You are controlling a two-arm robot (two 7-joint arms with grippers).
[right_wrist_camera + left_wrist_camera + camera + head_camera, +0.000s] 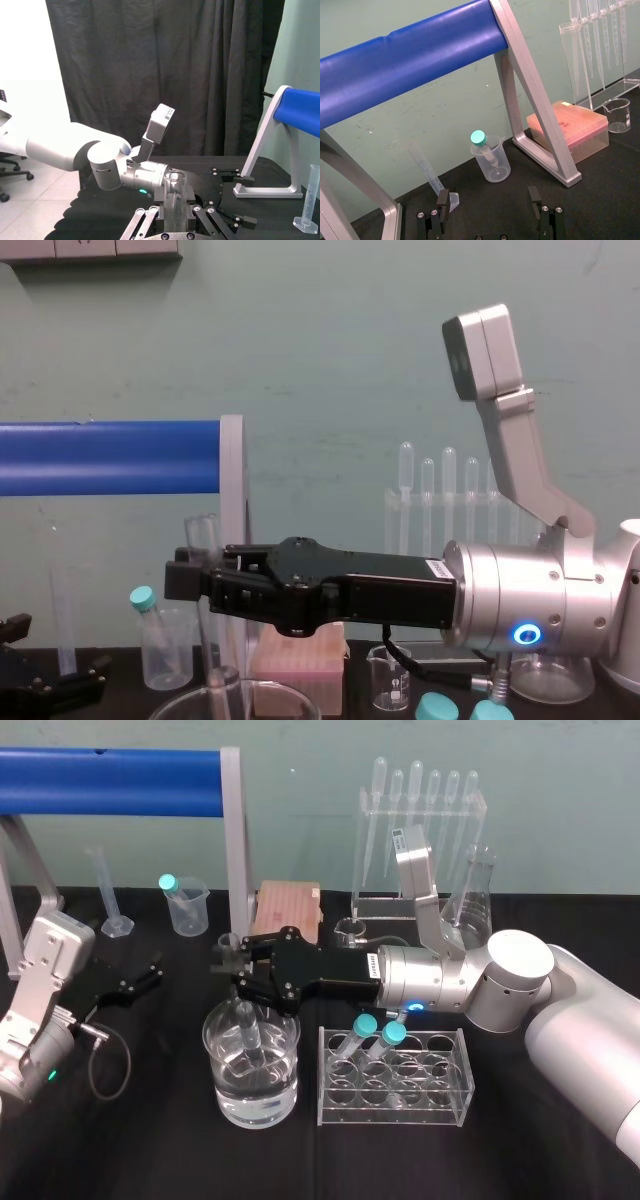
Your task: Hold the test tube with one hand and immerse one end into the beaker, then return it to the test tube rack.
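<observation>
Tube (246,1032) hangs upright, pinched near its top between the fingers of the right gripper (232,963). Its lower end sits inside the beaker (287,1088). I can't tell whether the tip has broken the water surface. The wrist view shows the pinch from behind, with glass between both pads. Left gripper (137,982) is parked well to the left with its fingers spread, holding nothing.

Risks as I judge them:
- Grip is high on smooth glass. If the pinch is light, the tube could slide down and strike the beaker floor.
- Any sideways move before the tip clears the rim would knock glass on glass, and could drag or tip the beaker and spill the water.
- Rack (452,1112) stands just right of the beaker. Two capped tubes (375,1032) lean in its far-left wells. A low or slanted approach would hit them.
- A tilted tube would catch a well edge instead of dropping in.
</observation>
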